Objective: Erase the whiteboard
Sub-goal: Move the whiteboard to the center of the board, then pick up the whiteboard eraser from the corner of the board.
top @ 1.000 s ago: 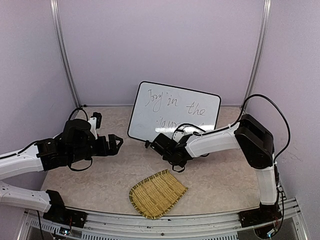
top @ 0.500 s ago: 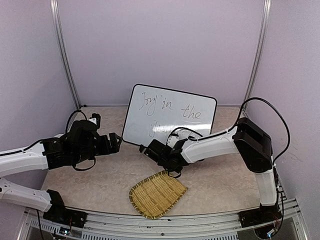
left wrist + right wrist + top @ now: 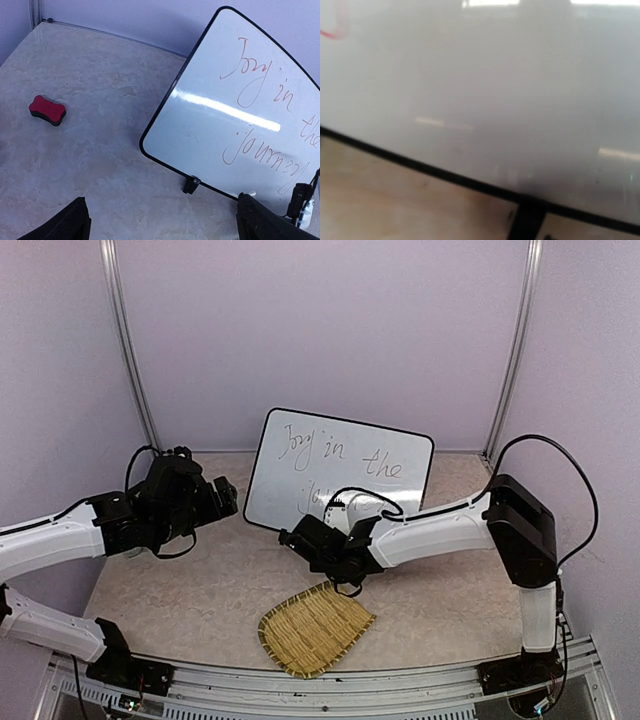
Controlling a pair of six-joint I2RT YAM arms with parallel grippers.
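At the back of the table (image 3: 200, 600), about in the middle, the whiteboard (image 3: 340, 475) stands upright on its small black feet, leaning back a little, with one foot (image 3: 190, 185) clearly seen under its lower edge. I judge that the erasing has not begun. The handwriting (image 3: 255, 75) is complete and sharp, "Joy in the journey" in two lines, and no smeared or wiped patch shows anywhere on the surface.

The board is a white glossy rectangle with a thin black rim and rounded corners. It reflects a bright strip of light across its middle. The writing looks reddish from the left wrist and darker from above.

A small red eraser (image 3: 47, 110) with a dark base lies on the table, well apart from the board on its left, and nothing holds it. The left gripper (image 3: 222, 498) is spread wide and empty, and it points toward the board and the eraser. The right gripper (image 3: 290, 538) is low, just beside the lower edge of the board. Its fingers do not appear in its own camera, so I cannot tell if it touches the rim, but it is opening. A woven straw mat (image 3: 315, 628) lies near the front.

What is left is everything: taking the eraser and wiping both lines.
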